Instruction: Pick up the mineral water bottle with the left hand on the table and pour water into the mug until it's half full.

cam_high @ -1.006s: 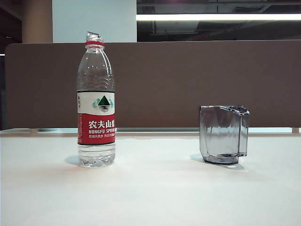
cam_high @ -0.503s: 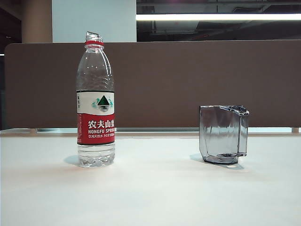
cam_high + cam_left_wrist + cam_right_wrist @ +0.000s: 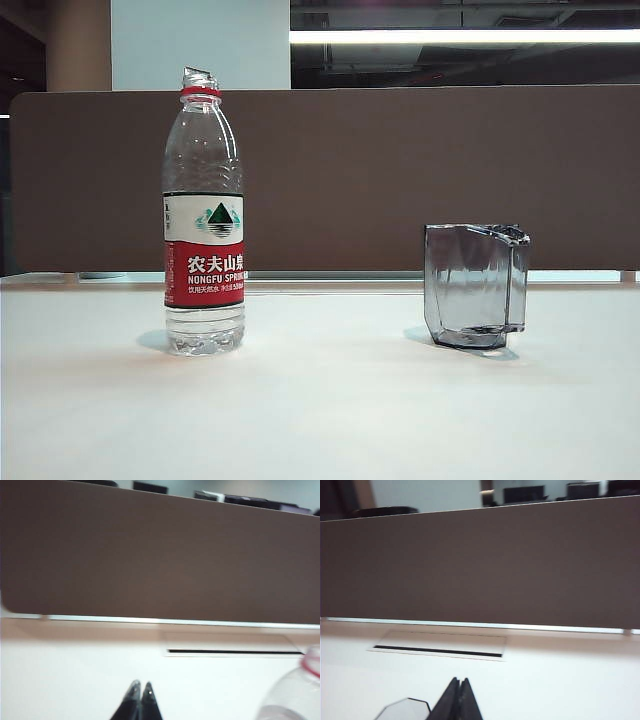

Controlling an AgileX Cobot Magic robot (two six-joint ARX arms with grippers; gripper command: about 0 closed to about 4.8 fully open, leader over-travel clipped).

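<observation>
1. The water bottle (image 3: pixel 203 215) stood upright on the left of the white worktop (image 3: pixel 320 410), uncapped at its red neck ring, with nothing touching it.
2. The mug (image 3: pixel 476 286) sat well apart from it on the right, upright and apparently empty.
3. Neither arm appeared in the exterior view. In the left wrist view the left gripper (image 3: pixel 140 686) had its fingers pressed together, holding nothing, with the bottle's shoulder (image 3: pixel 292 700) off to one side of it.
4. The right gripper (image 3: pixel 459 682) was likewise closed and empty, with the rim of the mug (image 3: pixel 402 709) just beside its tips.
5. The likely risk was the closed left gripper: unless it opened before reaching the bottle, it would shove the tall, open bottle over and spill water across the worktop.
6. A soft plastic body could also buckle under a hard squeeze and push water out of the neck.
7. The worktop was smooth and bare, with a narrow cable slot (image 3: pixel 438 651) near its far edge, so a nudged bottle might slide.
8. A brown partition (image 3: pixel 400 170) closed off the back; beyond it lay a dim room with a bright ceiling strip light (image 3: pixel 460 36).
</observation>
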